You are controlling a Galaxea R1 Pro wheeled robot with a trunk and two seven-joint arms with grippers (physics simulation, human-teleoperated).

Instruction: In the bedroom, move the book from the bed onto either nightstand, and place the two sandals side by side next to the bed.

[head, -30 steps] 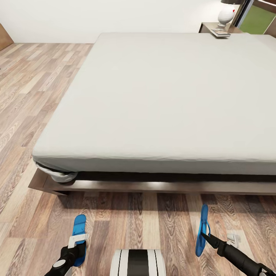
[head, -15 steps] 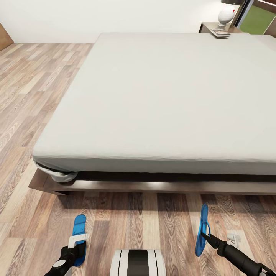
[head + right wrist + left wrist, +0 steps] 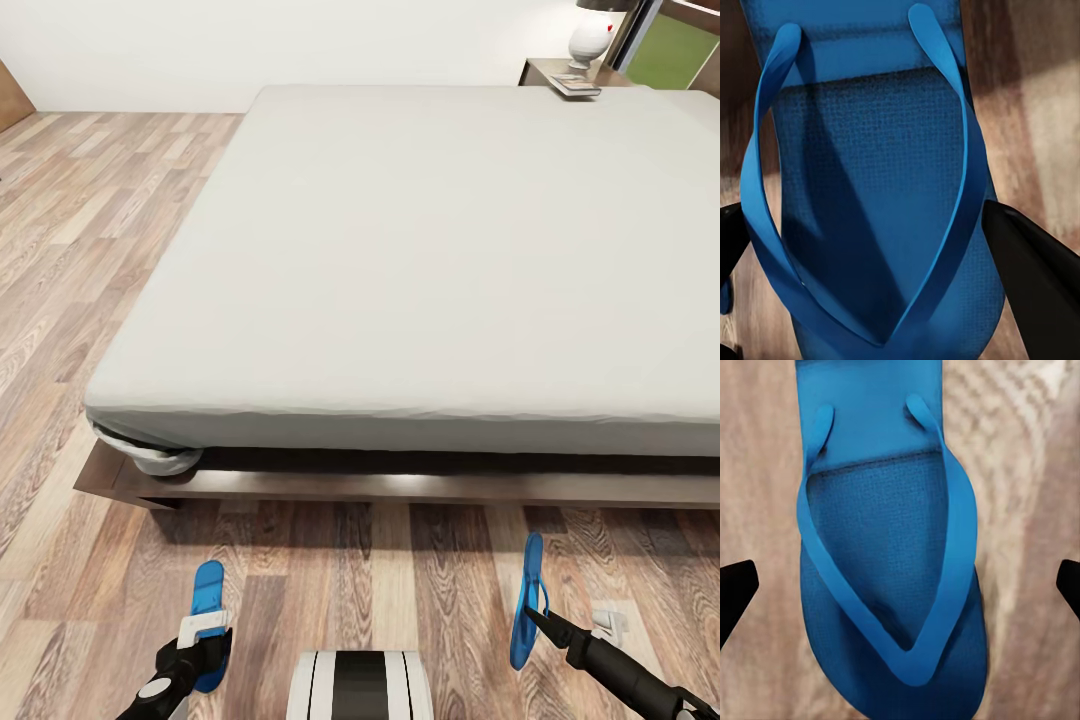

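Two bright blue sandals are in front of the bed's (image 3: 450,250) foot, one on the wood floor and one held up in my right gripper. The left sandal (image 3: 207,588) (image 3: 889,585) lies flat, straps up. My left gripper (image 3: 203,640) (image 3: 900,585) hovers over it, open, its black fingertips (image 3: 735,592) wide apart on either side and clear of the sole. The right sandal (image 3: 524,598) (image 3: 870,202) is held on edge in the air, with my right gripper (image 3: 535,615) (image 3: 881,247) shut on its sides. The book (image 3: 575,85) rests on the nightstand (image 3: 540,70) at the far right corner of the bed.
A white-based lamp (image 3: 590,38) stands on the nightstand behind the book. The bed's dark wooden frame (image 3: 400,487) juts out low just ahead of the sandals. My own trunk (image 3: 360,685) sits between the two arms. Open floor stretches along the bed's left side.
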